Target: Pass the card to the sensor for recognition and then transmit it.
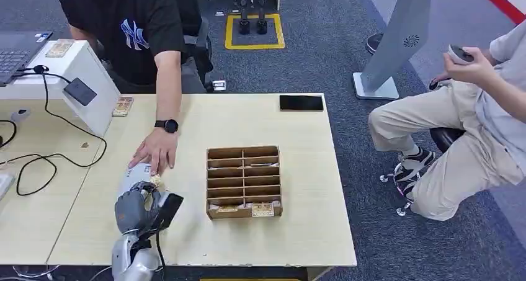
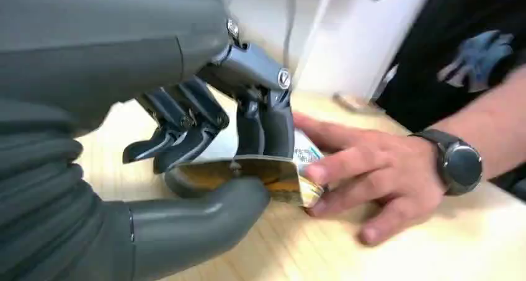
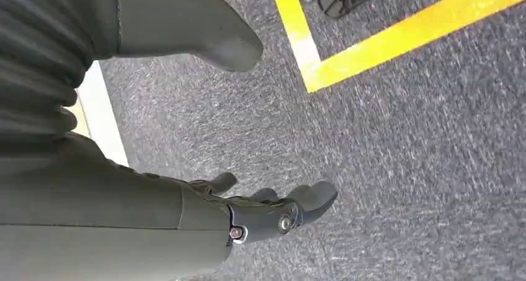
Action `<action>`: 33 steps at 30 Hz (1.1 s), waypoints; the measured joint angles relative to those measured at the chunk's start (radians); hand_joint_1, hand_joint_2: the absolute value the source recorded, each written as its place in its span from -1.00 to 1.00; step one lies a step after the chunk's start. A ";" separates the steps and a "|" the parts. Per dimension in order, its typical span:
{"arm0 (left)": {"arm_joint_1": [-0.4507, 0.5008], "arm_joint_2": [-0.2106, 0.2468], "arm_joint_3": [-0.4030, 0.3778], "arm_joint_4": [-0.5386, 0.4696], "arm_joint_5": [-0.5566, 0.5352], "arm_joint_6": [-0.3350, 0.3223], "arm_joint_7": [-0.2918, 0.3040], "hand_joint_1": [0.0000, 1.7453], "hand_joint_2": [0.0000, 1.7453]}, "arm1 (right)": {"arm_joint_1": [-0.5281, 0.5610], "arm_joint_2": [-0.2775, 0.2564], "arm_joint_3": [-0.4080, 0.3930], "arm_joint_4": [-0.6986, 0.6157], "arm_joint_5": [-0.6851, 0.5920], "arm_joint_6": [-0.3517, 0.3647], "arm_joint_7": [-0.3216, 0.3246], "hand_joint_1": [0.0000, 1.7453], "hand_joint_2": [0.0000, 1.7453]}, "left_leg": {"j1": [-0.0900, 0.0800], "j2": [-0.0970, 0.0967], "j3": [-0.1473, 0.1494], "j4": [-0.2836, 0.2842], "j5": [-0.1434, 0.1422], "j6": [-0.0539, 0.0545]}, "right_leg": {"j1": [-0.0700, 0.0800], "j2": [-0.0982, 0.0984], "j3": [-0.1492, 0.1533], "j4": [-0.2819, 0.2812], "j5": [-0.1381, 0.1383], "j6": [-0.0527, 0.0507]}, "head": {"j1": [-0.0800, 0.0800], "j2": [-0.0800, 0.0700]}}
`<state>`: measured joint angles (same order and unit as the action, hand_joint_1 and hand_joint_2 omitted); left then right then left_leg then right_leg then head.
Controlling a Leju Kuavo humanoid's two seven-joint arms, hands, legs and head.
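Grey office carpet surrounds a pale wooden tabletop [image 1: 298,231], where a glossy gold-toned card [image 2: 273,178] is pinched between the thumb and dark fingers of the robot's left hand [image 1: 138,208]. A seated person's hand [image 2: 366,182] is kept touching the card's far end. For a clean handover, a firm, level grip is judged necessary before the card is lifted towards the sensor. Beside it, a brown slotted cardboard organiser box [image 1: 243,182] is seen with cards in several of its slots. The right hand [image 3: 273,213] is hung over the carpet, fingers loosely apart, holding nothing.
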<state>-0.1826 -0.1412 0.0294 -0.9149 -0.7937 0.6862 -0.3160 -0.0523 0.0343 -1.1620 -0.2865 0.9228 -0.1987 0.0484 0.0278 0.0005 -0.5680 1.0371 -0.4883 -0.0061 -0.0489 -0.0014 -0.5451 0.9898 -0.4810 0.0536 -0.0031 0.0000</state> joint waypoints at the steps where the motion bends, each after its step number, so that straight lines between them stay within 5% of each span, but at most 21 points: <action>1: 0.000 -0.010 -0.005 -0.030 0.107 -0.020 -0.009 1.00 1.00 | 0.000 0.001 -0.001 0.000 0.004 -0.004 -0.001 -1.00 1.00 | 0.000 0.000 -0.002 0.000 0.001 0.000 | 0.000 0.000 -0.001 0.000 0.001 0.000 | 0.000 0.000; 3: -0.006 -0.020 -0.035 -0.107 0.362 -0.082 -0.023 1.00 1.00 | 0.000 0.003 -0.002 -0.002 0.019 -0.013 -0.010 -1.00 1.00 | 0.000 0.000 -0.003 0.000 0.001 0.000 | 0.000 0.000 -0.002 0.000 0.001 0.000 | 0.000 0.000; 12: -0.134 -0.010 -0.161 -0.301 0.974 -0.180 -0.006 1.00 1.00 | -0.006 0.010 -0.003 -0.002 0.073 -0.045 -0.021 -1.00 1.00 | 0.000 0.000 -0.010 0.001 0.002 0.001 | 0.001 0.001 -0.009 0.000 0.002 -0.001 | -0.002 0.000; 21: -0.261 0.012 -0.219 -0.300 1.105 -0.156 0.031 1.00 1.00 | -0.013 0.010 0.003 0.008 0.105 -0.059 -0.022 -1.00 1.00 | 0.000 0.001 -0.013 0.001 0.001 0.001 | 0.000 0.002 -0.013 0.000 0.002 -0.001 | -0.002 0.000; 33: -0.378 0.027 -0.228 -0.120 1.176 -0.102 0.004 1.00 1.00 | -0.028 0.010 0.030 0.016 0.139 -0.071 -0.011 -1.00 1.00 | 0.000 0.002 -0.013 0.001 0.001 0.001 | 0.000 0.003 -0.013 0.000 0.002 -0.001 | -0.002 0.000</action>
<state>-0.5608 -0.1144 -0.1984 -1.0349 0.3822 0.5844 -0.3117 -0.0805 0.0439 -1.1318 -0.2701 1.0620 -0.2697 0.0370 0.0281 0.0024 -0.5812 1.0378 -0.4869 -0.0055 -0.0484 0.0012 -0.5583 0.9899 -0.4791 0.0522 -0.0046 0.0000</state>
